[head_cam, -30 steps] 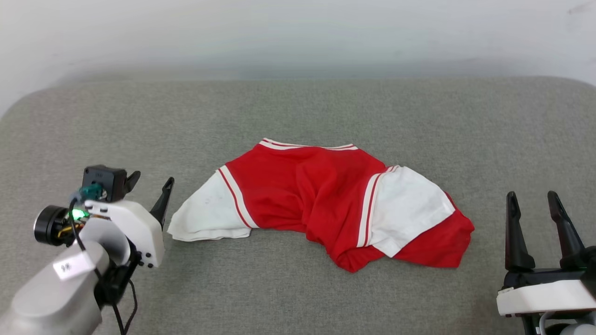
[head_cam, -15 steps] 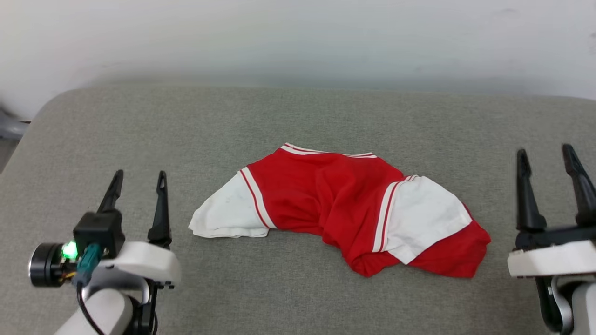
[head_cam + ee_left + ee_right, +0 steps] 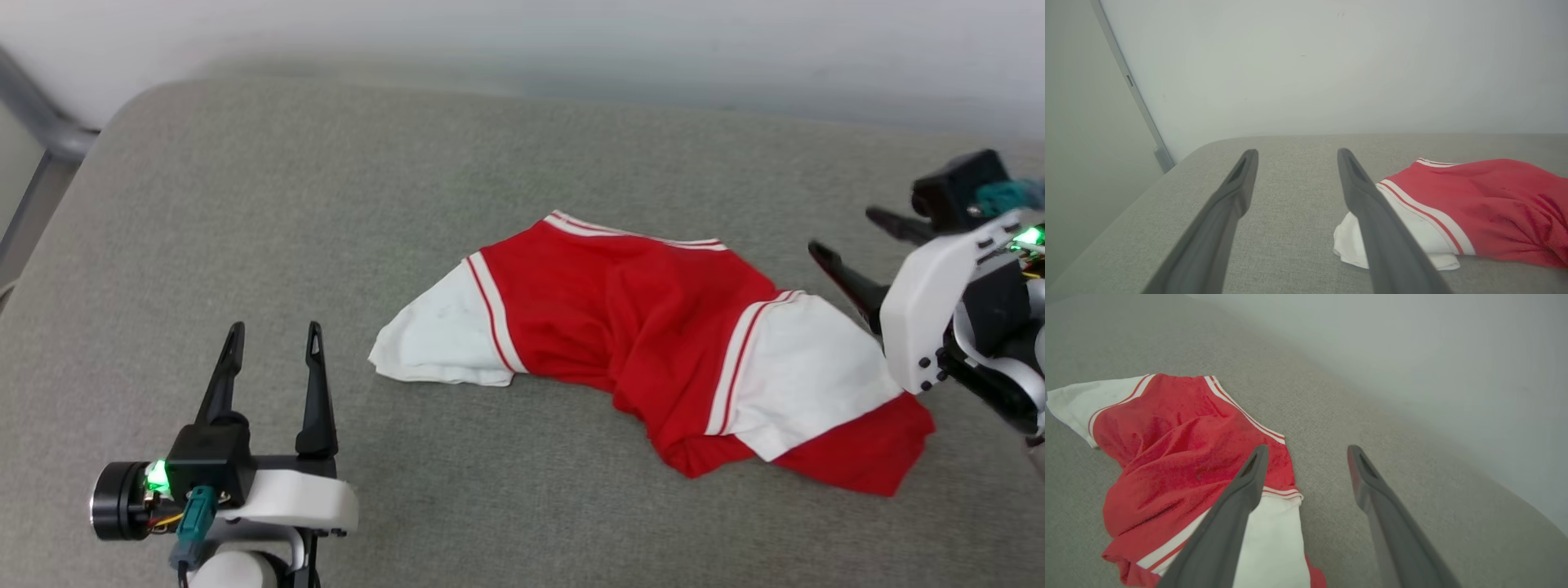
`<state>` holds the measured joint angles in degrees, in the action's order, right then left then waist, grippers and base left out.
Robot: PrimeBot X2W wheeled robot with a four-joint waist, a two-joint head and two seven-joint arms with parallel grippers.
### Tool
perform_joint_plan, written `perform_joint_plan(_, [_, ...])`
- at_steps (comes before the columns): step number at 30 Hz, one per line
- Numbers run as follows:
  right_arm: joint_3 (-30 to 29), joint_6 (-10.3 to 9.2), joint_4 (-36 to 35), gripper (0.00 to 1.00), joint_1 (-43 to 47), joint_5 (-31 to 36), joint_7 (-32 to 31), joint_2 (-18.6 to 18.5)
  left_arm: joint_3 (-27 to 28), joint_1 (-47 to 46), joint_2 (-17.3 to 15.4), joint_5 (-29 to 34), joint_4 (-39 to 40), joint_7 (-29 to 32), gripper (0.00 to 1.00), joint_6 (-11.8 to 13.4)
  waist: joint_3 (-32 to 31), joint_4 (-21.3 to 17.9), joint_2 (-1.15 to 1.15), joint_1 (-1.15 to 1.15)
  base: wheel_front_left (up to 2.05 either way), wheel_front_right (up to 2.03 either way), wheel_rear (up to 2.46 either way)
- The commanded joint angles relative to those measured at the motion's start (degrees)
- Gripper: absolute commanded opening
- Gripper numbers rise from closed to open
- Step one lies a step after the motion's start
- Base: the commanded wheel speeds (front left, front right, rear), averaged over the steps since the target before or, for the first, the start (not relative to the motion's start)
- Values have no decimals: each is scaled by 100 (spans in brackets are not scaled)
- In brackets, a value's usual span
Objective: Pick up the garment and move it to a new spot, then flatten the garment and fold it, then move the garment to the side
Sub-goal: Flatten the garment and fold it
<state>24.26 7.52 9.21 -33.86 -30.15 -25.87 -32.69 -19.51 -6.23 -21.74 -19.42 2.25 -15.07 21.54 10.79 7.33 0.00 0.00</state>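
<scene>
Two grippers wait with nothing in them. The left gripper [image 3: 275, 328] sits at the lower left of the head view, its two dark fingers spread apart above the grey cushion [image 3: 245, 180]. The right gripper [image 3: 845, 230] comes in from the right edge. Its fingers are spread wide too, and the tips point at the garment [image 3: 637, 318].

The garment lies bunched up on the cushion, a little right of the middle of the head view. It is red, with one white sleeve [image 3: 433, 347] at its left end and the other white sleeve [image 3: 808, 376] near the right gripper.

It looks soft, thin and light. It will flop and hang down when lifted, and it will not break. A good place to pinch is an edge that sticks out, like a sleeve end or the striped trim [image 3: 629, 233] at the top. The red lump at the lower right may be a few layers folded under, but I cannot tell for sure, so a pinch there could catch too much cloth.
</scene>
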Motion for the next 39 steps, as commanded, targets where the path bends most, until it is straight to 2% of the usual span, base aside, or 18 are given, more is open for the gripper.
perform_joint_plan(1, [142,-6,23,100,-137,-150,-257,-93,65,-95,66,69,-9,-14,100,-49,202,184,0,0,0,0,0])
perform_joint_plan(5, [768,-6,173,100,-741,-837,-1668,-495,237,-192,399,337,-78,-14,100,-293,465,385,0,0,0,0,0])
perform_joint_plan(9, [1221,-6,424,100,-1176,-1051,-2431,-673,399,-285,726,569,-69,-14,100,-501,733,574,0,0,0,0,0])
perform_joint_plan(16, [1750,-5,1011,100,-1608,-1016,-2664,-742,690,-460,1202,893,-129,-14,100,-859,1132,821,0,0,0,0,0])
perform_joint_plan(24, [2470,-5,1319,100,-1422,-1357,-2702,-822,1009,-501,1541,1187,-163,-14,100,-1162,1332,884,0,0,0,0,0])
perform_joint_plan(25, [2512,-4,1293,67,-1424,-1409,-2626,-817,1044,-489,1564,1207,-171,-14,100,-1192,1325,865,0,0,0,0,0])
perform_joint_plan(26, [2533,-4,1268,21,-1446,-1472,-2526,-813,1081,-475,1589,1232,-178,-14,100,-1215,1310,842,0,0,0,0,0])
perform_joint_plan(27, [2537,-4,1249,0,-1479,-1511,-2411,-813,1120,-460,1606,1262,-192,-14,100,-1248,1284,816,0,0,0,0,0])
perform_joint_plan(33, [2494,-4,992,0,-1546,-1698,-1549,-977,1291,-335,1664,1398,-255,-15,100,-1383,971,639,0,0,0,0,0])
perform_joint_plan(39, [2336,-5,545,0,-1334,-1914,-801,-1333,1447,-143,1687,1486,-292,-15,100,-1483,622,440,0,0,0,0,0])
